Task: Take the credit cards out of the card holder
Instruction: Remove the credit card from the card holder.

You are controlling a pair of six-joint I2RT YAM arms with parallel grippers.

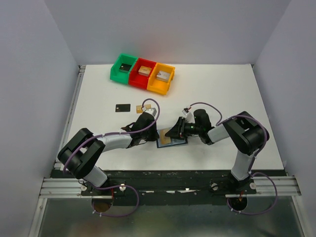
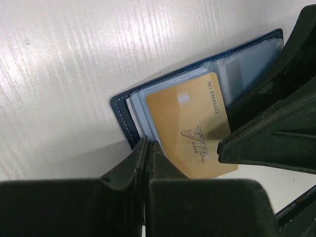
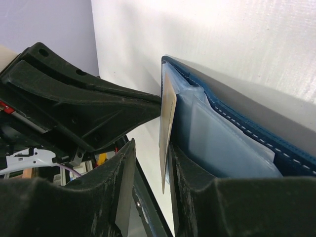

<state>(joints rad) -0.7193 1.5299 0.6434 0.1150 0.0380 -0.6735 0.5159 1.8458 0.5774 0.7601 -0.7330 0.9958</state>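
Observation:
The navy card holder [image 1: 181,142] lies open between the two arms, its pale blue sleeve pages [image 2: 247,64] showing. A tan-gold credit card [image 2: 192,123] marked VIP sticks halfway out of a sleeve. My left gripper [image 2: 146,144] is shut, pinching the holder's page edge beside that card. My right gripper [image 3: 150,148] straddles the card [image 3: 167,113], seen edge-on. One finger is against the card and a gap shows on the other side. A black card [image 1: 123,107] and a tan card [image 1: 140,108] lie on the table beyond the left arm.
Green [image 1: 123,68], red [image 1: 143,74] and orange [image 1: 162,78] bins stand in a row at the back, each holding a small block. The left gripper [image 3: 98,108] sits close against the right gripper's fingers [image 2: 266,143]. The table's dark front edge runs in front of the holder.

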